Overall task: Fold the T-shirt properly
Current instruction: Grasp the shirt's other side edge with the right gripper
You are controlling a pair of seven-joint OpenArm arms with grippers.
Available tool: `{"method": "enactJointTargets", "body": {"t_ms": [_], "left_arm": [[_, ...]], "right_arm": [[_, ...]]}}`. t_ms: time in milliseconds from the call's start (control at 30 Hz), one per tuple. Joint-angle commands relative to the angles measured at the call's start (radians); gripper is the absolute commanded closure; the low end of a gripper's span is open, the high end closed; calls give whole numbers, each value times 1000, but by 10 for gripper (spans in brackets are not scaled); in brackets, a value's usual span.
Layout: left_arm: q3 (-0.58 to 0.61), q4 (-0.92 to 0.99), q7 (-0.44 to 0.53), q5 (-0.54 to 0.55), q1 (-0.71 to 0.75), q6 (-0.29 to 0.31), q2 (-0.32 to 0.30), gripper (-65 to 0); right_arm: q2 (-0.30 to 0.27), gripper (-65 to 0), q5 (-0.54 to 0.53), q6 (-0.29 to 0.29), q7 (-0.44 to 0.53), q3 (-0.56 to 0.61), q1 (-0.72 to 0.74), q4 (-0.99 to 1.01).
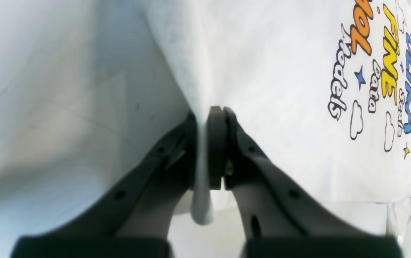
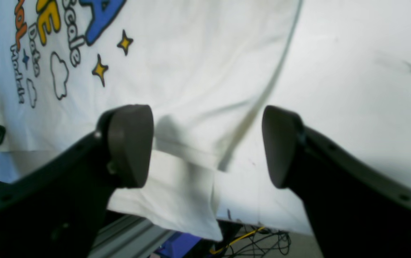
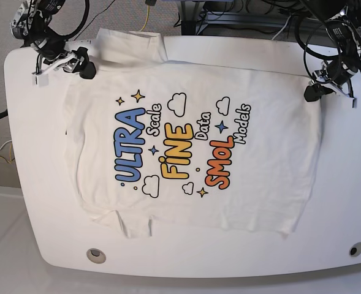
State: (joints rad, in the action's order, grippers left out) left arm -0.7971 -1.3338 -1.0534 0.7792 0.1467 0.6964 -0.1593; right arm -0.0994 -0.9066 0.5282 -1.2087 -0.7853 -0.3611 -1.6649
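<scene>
A white T-shirt [image 3: 192, 153] lies spread print-up on a white table [image 3: 345, 202], its lettering blue, yellow and orange amid clouds and stars; the left gripper [image 1: 207, 147] is clenched on a pinch of its edge; the right gripper [image 2: 207, 143], jaws apart, hovers over a sleeve at the table's edge; cables [image 3: 278, 15] trail behind.

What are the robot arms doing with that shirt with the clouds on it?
They are getting ready to fold it. The white T-shirt lies spread out on the white table with its colourful print facing up. The left hand is pinched shut on a bit of the shirt's edge at one far corner. The right hand is open, poised over the cloth at the other far corner, gripping nothing. No fold has been made yet.
</scene>
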Motion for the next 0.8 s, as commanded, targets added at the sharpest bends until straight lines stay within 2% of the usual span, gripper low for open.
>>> {"method": "enactJointTargets", "body": {"t_ms": [0, 400, 767], "left_arm": [[0, -13, 8, 10, -6, 2, -15, -32], [0, -13, 8, 10, -6, 2, -13, -32], [0, -13, 8, 10, -6, 2, -13, -32]], "right_arm": [[-1, -453, -16, 7, 7, -1, 0, -14], [3, -453, -16, 4, 7, 20, 3, -14], [36, -451, -16, 4, 7, 36, 4, -13]]}}
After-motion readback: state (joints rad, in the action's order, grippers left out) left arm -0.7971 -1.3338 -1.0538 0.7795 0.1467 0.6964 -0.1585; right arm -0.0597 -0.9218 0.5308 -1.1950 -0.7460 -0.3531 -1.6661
